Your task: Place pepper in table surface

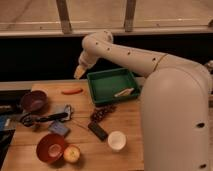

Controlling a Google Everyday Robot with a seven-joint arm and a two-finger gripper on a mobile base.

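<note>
My gripper hangs above the back of the table surface. From this angle I cannot tell if it is open or closed. The pepper lies flat on the wood, at about 7 o'clock from the gripper and apart from it. The green tray is at its 3 o'clock. The placing is not yet done. To go on, I should come down toward the pepper and not sweep toward the tray.
</note>
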